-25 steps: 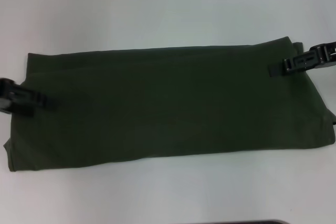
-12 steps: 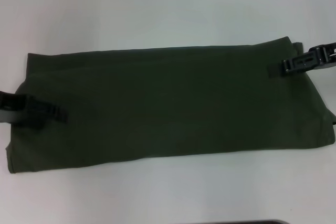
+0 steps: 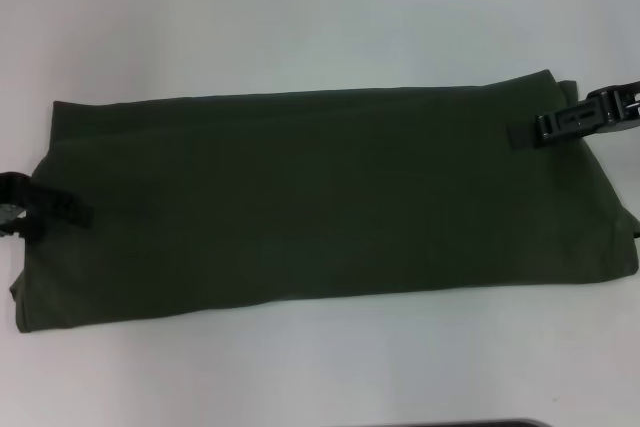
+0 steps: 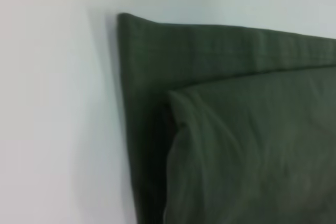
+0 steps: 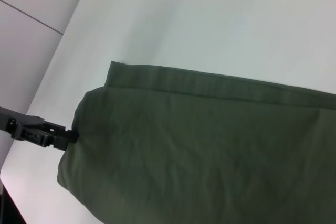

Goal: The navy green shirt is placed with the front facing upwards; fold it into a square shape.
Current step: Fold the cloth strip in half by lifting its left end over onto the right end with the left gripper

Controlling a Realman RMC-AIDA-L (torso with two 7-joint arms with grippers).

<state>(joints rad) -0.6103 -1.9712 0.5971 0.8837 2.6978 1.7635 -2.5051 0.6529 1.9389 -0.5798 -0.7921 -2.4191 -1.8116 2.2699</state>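
Pulled back toward the frame's left edge since half a second ago, the left gripper sits at the left edge of the navy green shirt; whether it grips cannot be told. One shirt lies as a long dark-green band across the middle of the white table, no lettering showing. At upper right, the right gripper rests on the cloth, its hold likewise unclear.

navy green shirt corner close up, folded layer puffed over hemmed edge, flat on white worktop
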